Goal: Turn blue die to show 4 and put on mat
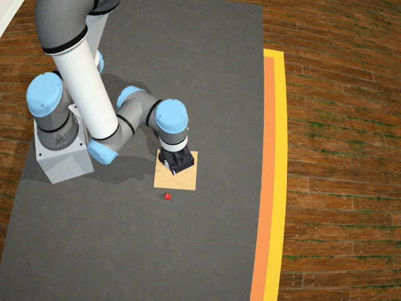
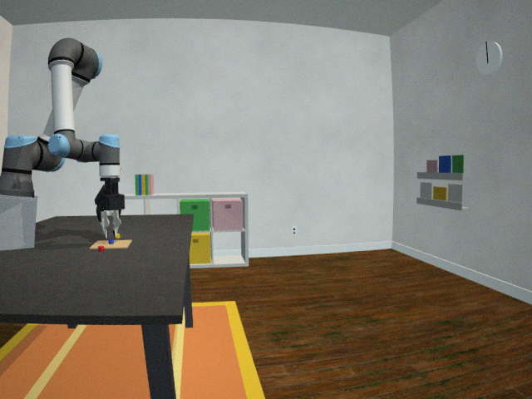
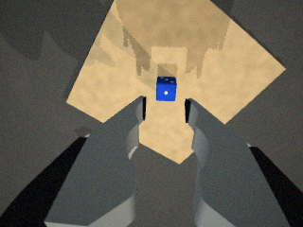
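The blue die (image 3: pixel 167 90) (image 2: pixel 110 241) lies flat on the tan mat (image 1: pixel 181 182) (image 2: pixel 124 244) (image 3: pixel 227 71). In the wrist view its larger visible face shows one pip and a narrower face behind shows several pips. My gripper (image 3: pixel 165 99) (image 2: pixel 109 233) (image 1: pixel 173 168) hangs just above the die, with its fingers a little apart and nothing between them. In the top view the gripper hides the blue die. A red die (image 1: pixel 167 196) (image 2: pixel 101 248) lies on the table just off the mat's front edge. A yellow die (image 2: pixel 117 235) sits at the mat's far side.
The dark table (image 1: pixel 194 81) (image 2: pixel 86 278) carries the robot's base (image 1: pixel 61 162) at the left. An orange and yellow rug (image 1: pixel 275 129) lies on the floor beside the table. A shelf with coloured bins (image 2: pixel 210 214) stands at the back wall.
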